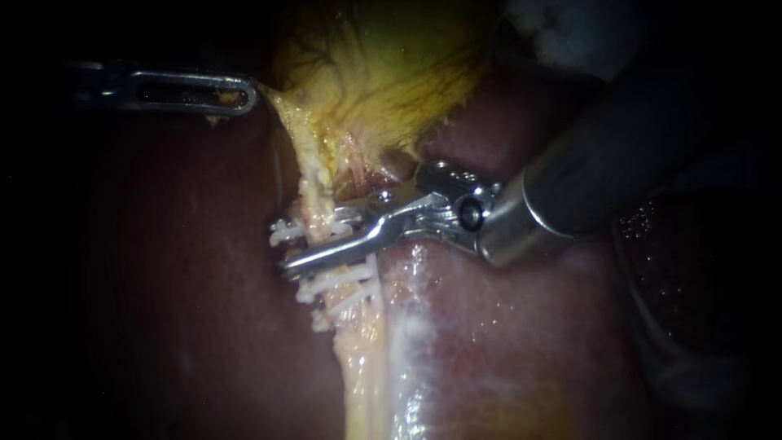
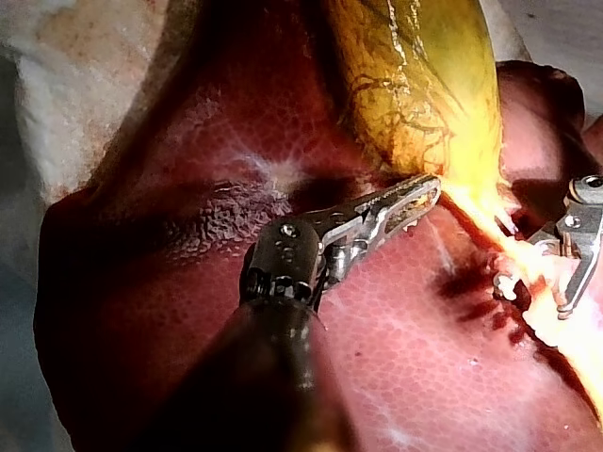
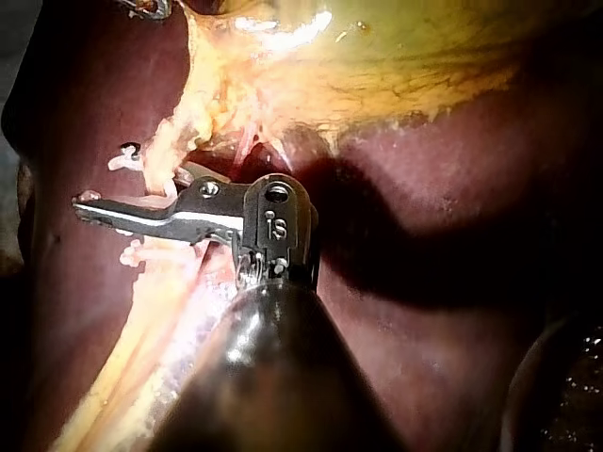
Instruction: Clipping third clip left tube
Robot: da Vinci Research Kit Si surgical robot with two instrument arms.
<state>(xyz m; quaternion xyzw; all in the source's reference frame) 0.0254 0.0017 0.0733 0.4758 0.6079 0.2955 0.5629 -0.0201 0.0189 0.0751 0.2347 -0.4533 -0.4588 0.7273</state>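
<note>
Several white clips (image 1: pixel 338 289) already cross the tube (image 1: pixel 362 375), and our right instrument (image 1: pixel 292 253) has its hand open across that tube among them. We would squeeze squarely and keep clear of the neighbouring clips (crowding looks the main risk). Our left instrument (image 1: pixel 243 93), its hand clamped on the gallbladder (image 1: pixel 391 73) edge, holds the tube taut. Beneath lies wet, slick liver (image 1: pixel 505 342). We judge the working room tight, with darkness beyond.
</note>
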